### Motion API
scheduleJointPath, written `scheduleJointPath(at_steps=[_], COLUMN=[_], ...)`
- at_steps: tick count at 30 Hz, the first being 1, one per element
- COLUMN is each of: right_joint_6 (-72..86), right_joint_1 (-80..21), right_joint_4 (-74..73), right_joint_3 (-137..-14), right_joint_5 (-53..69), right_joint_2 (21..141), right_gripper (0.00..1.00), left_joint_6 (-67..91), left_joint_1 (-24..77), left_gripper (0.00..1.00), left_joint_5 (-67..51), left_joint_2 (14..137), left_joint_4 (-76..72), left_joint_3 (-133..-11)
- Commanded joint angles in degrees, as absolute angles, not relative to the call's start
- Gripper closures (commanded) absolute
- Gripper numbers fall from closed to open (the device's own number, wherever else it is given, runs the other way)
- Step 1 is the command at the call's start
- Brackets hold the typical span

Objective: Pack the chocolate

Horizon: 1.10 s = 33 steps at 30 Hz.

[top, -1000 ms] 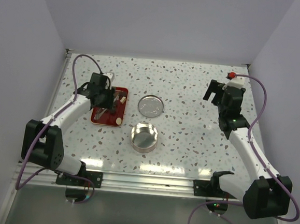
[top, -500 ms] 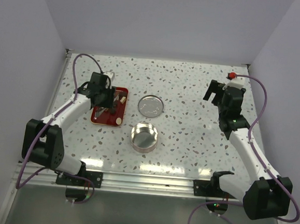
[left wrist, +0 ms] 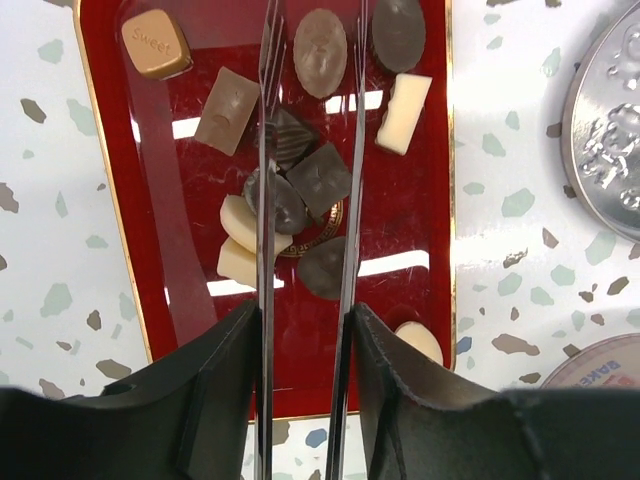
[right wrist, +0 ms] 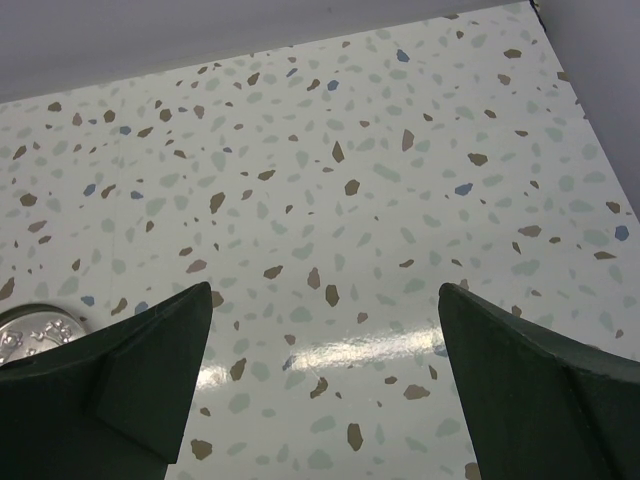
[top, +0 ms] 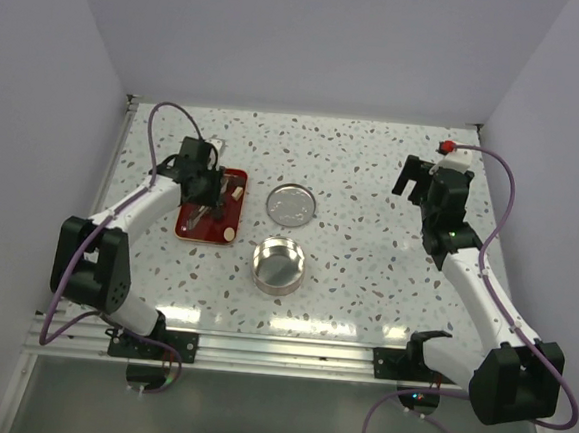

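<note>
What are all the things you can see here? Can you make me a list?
chocolate: about twelve, dark brown, tan and cream, on the tray
tray: one, red, left side of the table
tin: one, silver, open, table's middle
lid: one, silver, just beyond the tin
table: one, white with speckles
tongs: one, metal, over the tray
left gripper: black, squeezing the tongs
right gripper: black, open, empty, far right

glossy red tray (left wrist: 430, 250), shiny metal tin (top: 279, 265), speckled table (right wrist: 350, 200).

top: high overview | left wrist: close, down onto tray (left wrist: 430, 150) | right wrist: low, across table (right wrist: 330, 200)
</note>
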<state>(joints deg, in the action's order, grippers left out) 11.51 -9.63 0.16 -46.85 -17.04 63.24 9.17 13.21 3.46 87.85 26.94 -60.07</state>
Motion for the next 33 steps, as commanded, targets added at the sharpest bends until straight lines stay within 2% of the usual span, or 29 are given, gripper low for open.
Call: scheduleJointPath(at_steps=[1, 4, 8, 24, 33], right_joint_6=[11.5, 11.5, 11.6, 12.0, 12.3], right_joint_1=[-9.4, -9.4, -9.4, -9.4, -9.4], right_joint_4=[0.4, 0.5, 0.4, 0.7, 0.4], right_joint_3=[-46.8, -46.8, -46.8, -47.3, -49.2], right_joint_5=[-17.8, -17.7, -17.6, -17.3, -17.1], right_joint_2=[62.4, 62.3, 62.3, 63.1, 64.9], right_gripper=[0.01, 0.01, 0.01, 0.01, 0.01], left_joint_6=[7.9, 7.7, 7.6, 6.2, 4.0], left_joint_1=[13.5, 13.5, 13.5, 13.8, 18.5], left_gripper=[0.57, 0.63, 0.65, 0.68, 0.68], left_joint_5=[3.5, 3.8, 3.9, -2.3, -5.2], left_joint_2=[87.5, 86.1, 84.6, 78.0, 73.0], left_joint_4=[24.2, 24.3, 24.9, 26.7, 29.2], left_joint_3=[-63.2, -63.2, -63.2, -61.3, -59.2])
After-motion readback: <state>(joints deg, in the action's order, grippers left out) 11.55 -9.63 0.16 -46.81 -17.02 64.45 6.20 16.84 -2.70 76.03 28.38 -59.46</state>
